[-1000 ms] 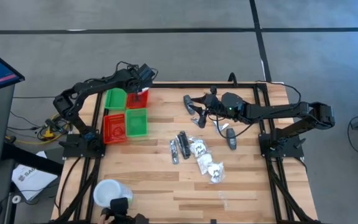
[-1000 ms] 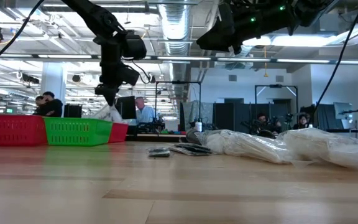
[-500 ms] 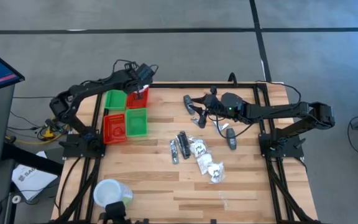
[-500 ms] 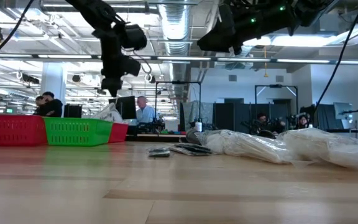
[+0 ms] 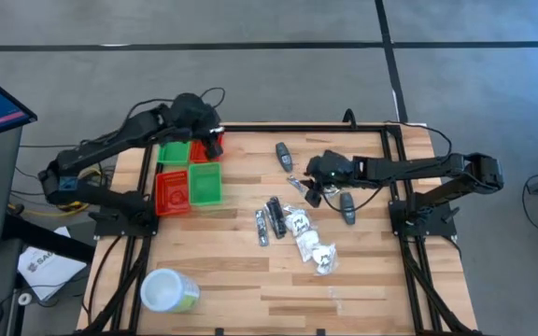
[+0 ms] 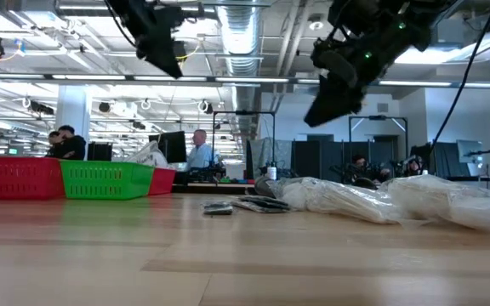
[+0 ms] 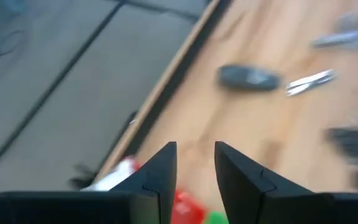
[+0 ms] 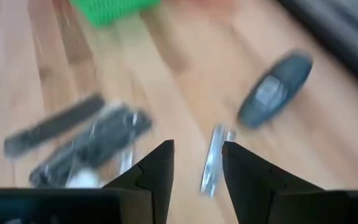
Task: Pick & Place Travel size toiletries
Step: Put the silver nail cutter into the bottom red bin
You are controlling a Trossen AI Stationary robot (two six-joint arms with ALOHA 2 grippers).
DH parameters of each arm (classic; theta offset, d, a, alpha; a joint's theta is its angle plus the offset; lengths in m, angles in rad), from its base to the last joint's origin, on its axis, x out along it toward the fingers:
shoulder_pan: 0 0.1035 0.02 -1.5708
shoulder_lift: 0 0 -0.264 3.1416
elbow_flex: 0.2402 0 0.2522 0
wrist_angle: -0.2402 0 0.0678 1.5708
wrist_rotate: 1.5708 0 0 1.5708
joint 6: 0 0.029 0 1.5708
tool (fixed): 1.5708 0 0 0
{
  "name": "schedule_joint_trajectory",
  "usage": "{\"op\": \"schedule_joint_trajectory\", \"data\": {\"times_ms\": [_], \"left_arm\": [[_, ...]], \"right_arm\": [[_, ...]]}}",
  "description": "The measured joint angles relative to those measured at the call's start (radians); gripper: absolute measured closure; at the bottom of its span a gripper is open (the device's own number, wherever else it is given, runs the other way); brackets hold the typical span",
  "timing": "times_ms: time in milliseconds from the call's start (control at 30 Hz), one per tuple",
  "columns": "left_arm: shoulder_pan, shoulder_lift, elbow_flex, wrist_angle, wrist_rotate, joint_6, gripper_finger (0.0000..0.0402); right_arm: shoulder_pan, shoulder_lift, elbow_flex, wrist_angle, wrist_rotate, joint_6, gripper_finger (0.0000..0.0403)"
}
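Red bin [image 5: 209,145] holding white packet [image 7: 114,176], both arms' jaws slightly parted, empty

1. We see a worktop [image 5: 250,280] of pale wood planks with a smooth, faintly glossy finish.
2. The packets [image 5: 311,245] are wrapped in clear, crinkly plastic.
3. The bins [image 5: 190,185] are ribbed red and green plastic mesh.
4. The bottle [image 5: 283,155] looks smooth, dark and matt.
5. We see a thin, shiny, silvery tube [image 8: 212,160].
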Motion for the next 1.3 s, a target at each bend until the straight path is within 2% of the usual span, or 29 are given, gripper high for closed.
{"op": "schedule_joint_trajectory", "data": {"times_ms": [67, 200, 333, 433, 533, 833, 1000, 1300], "left_arm": [[-0.035, -0.013, 0.000, 0.000, 0.038, -0.023, 0.0300], [-0.121, -0.014, 0.000, -0.001, 0.047, -0.069, 0.0300], [-0.211, 0.017, -0.006, 0.006, 0.047, -0.108, 0.0300], [-0.265, 0.021, -0.048, 0.053, 0.048, -0.109, 0.0300], [-0.300, 0.021, -0.116, 0.124, 0.052, -0.116, 0.0300], [-0.318, 0.019, -0.257, 0.274, 0.048, -0.158, 0.0300], [-0.318, 0.019, -0.300, 0.345, 0.047, -0.164, 0.0300], [-0.317, 0.019, -0.303, 0.384, 0.047, -0.163, 0.0300]], "right_arm": [[0.012, 0.000, 0.000, -0.060, 0.000, 0.047, 0.0274], [0.028, 0.000, 0.000, -0.146, 0.008, 0.152, 0.0276], [0.043, 0.000, -0.012, -0.208, 0.105, 0.243, 0.0280], [0.047, 0.000, -0.046, -0.216, 0.158, 0.306, 0.0281], [0.047, 0.000, -0.070, -0.204, 0.160, 0.354, 0.0279], [0.039, 0.010, -0.122, -0.173, 0.169, 0.426, 0.0258], [0.027, 0.102, -0.123, -0.141, 0.178, 0.427, 0.0246], [0.015, 0.255, -0.067, -0.120, 0.213, 0.403, 0.0235]]}}
